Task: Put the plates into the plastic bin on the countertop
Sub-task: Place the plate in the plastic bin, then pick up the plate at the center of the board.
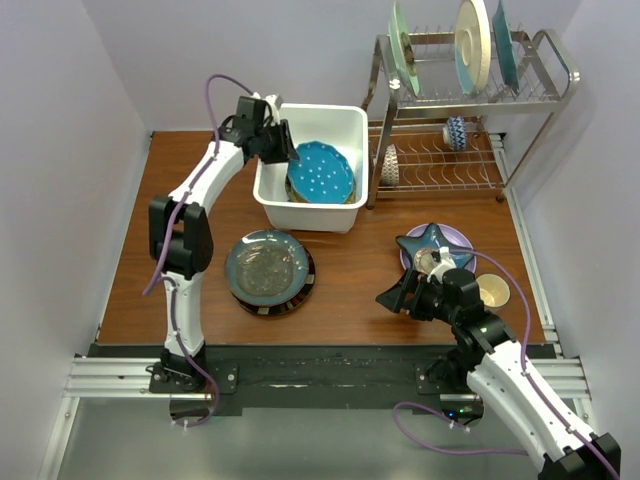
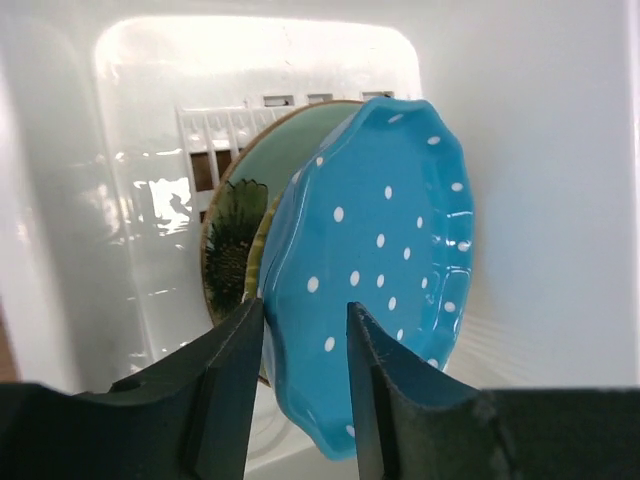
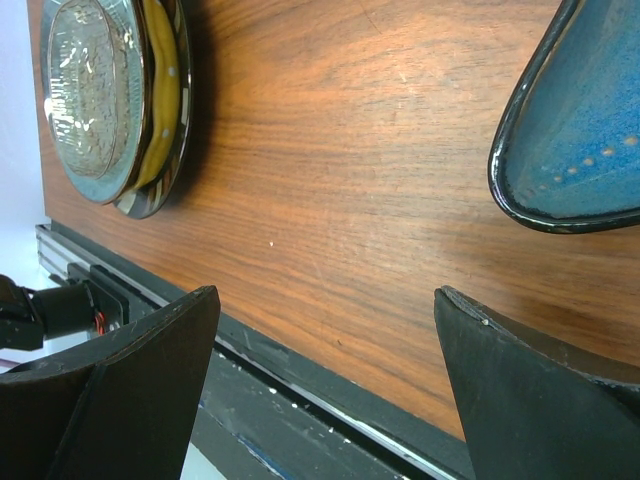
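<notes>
- Left gripper (image 2: pixel 305 310) hangs inside the plastic bin (image 1: pixel 300 215), at the back of the countertop (image 1: pixel 350 270) and left of its middle. My fingers stand a little apart with the rim of the blue dotted plate (image 2: pixel 380 250) in the gap, and I cannot tell whether the pads press on it.
- That plate leans on the mint plate with the flower (image 2: pixel 245 215) beneath it, both already within the bin's walls.
- Right gripper (image 3: pixel 327 292) is spread wide and empty, low over bare wood near the front edge on the right.
- The blue star-shaped plate (image 3: pixel 590 130) lies just beyond my right finger, toward the back and right. It rests on a lilac plate (image 1: pixel 458 238), and one of its points faces me.
- A star has no real long axis, so I judge the approach turns on which point or notch I meet first, not on turning my wrist.
- My right arm is clearly the nearer one for it. The bin sits across the countertop to the back left, a long carry.
- The stack topped by the clear glass plate (image 1: pixel 266 262) sits near the front edge, left of centre. It is closer to my left arm, which I judge suits that pile once its fingers clear the bin.
</notes>
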Robot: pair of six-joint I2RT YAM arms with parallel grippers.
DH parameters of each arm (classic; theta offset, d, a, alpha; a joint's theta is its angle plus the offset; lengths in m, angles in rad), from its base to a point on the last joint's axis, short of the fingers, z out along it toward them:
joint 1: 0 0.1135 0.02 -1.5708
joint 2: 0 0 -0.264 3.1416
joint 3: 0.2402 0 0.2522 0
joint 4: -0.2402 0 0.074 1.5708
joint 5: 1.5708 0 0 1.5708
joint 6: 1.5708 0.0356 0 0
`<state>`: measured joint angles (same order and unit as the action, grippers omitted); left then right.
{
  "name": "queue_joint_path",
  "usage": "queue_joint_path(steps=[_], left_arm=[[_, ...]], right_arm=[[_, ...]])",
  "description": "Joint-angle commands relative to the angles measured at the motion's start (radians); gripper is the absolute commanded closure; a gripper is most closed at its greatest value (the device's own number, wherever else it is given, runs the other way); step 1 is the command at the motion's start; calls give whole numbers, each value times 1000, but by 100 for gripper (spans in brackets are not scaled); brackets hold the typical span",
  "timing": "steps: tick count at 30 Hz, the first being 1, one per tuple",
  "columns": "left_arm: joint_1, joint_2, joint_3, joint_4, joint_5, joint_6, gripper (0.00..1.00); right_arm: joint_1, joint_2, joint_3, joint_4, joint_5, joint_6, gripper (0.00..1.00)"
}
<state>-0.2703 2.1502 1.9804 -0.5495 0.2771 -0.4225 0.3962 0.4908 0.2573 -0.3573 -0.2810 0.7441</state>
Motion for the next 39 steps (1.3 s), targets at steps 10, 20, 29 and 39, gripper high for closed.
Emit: queue_joint_path(steps=[10, 20, 29, 39], left_arm=[[-49, 8, 136, -56, -131, 97, 44], [-69, -53, 104, -40, -164, 114, 38], [-98, -171, 28, -13, -156, 120, 35], [-184, -367, -175, 52, -154, 122, 35]], right_arm=[[0, 15, 8, 50, -26, 5, 9], [0, 8, 10, 40, -24, 3, 9], [0, 12, 39, 35, -21, -3, 9], [-2, 23, 114, 15, -17, -14, 9]])
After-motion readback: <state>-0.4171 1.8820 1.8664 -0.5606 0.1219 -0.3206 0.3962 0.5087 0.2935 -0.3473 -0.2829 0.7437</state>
